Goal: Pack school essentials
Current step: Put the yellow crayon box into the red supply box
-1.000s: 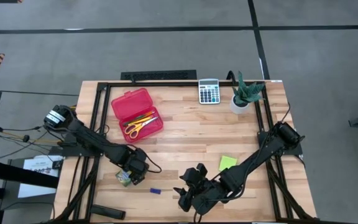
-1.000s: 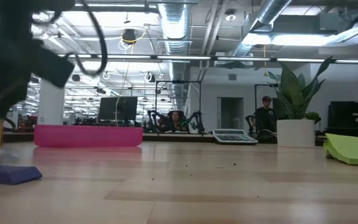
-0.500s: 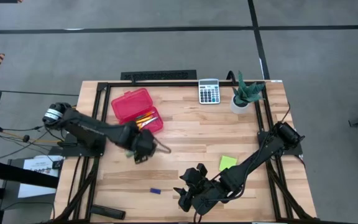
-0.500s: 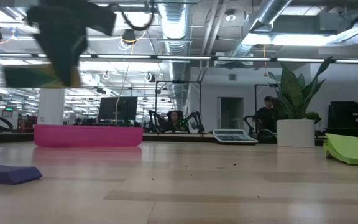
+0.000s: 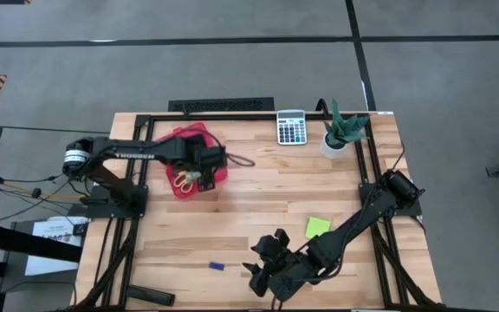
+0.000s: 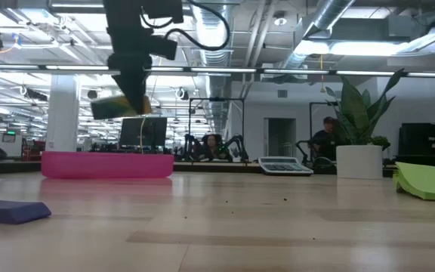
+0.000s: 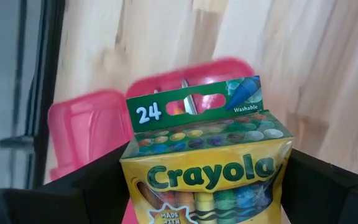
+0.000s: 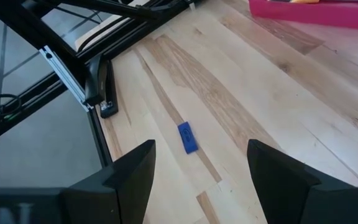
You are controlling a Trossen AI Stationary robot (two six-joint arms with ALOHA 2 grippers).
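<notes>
The left gripper point(image 5: 203, 166) pinched the crayon box point(image 7: 207, 165) above the case point(image 5: 180, 147); released off-centre, it could tip out. The right gripper point(image 5: 262, 264) waited, fingers spread.

This is a big open robotics lab or industrial workspace. The low view shows bare ceiling ducts point(image 6: 210, 26), pipes and long strip lights, a monitor point(image 6: 143, 133) at about 11 o'clock, other robot arms point(image 6: 236, 145) behind, and a person point(image 6: 323, 142) at about 1 o'clock. The floor point(image 5: 232, 61) is grey concrete with taped lines.
</notes>
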